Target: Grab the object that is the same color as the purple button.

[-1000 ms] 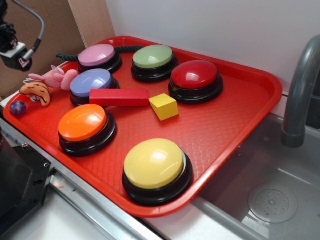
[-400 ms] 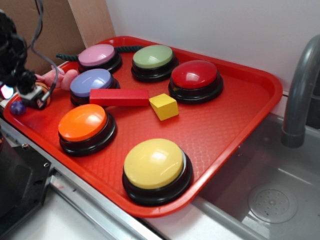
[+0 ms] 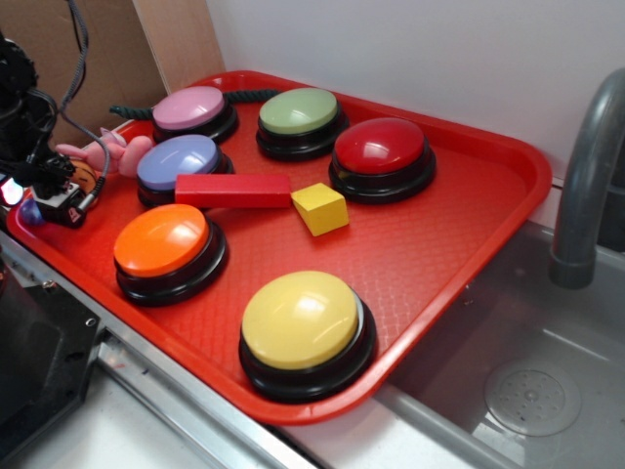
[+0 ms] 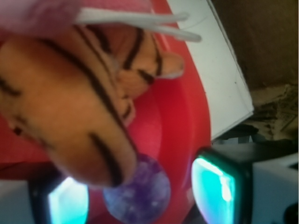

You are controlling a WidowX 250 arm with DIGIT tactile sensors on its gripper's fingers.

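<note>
The object, a small glossy purple ball [image 4: 138, 191], lies on the red tray [image 4: 187, 116] between my two teal finger pads [image 4: 217, 189]. My gripper [image 4: 140, 196] is open and straddles the ball, with red tray showing on both sides of it. The striped orange-brown plush toy [image 4: 70, 107] overlaps the ball's upper left. In the exterior view my gripper [image 3: 37, 195] is low over the tray's left corner, and only a sliver of the ball [image 3: 28, 209] shows. The purple button [image 3: 178, 159] stands to the right.
A pink plush toy [image 3: 109, 154] lies just behind the gripper. The tray [image 3: 469, 234] also carries pink [image 3: 190, 107], green [image 3: 298, 109], red [image 3: 379, 147], orange [image 3: 161, 239] and yellow [image 3: 300, 318] buttons, a red bar [image 3: 232, 189] and a yellow block [image 3: 320, 207]. A sink and faucet [image 3: 586, 186] stand at right.
My gripper has dropped from the upper left down onto the tray's left corner. It now covers most of the orange-brown plush and the ball in the exterior view.
</note>
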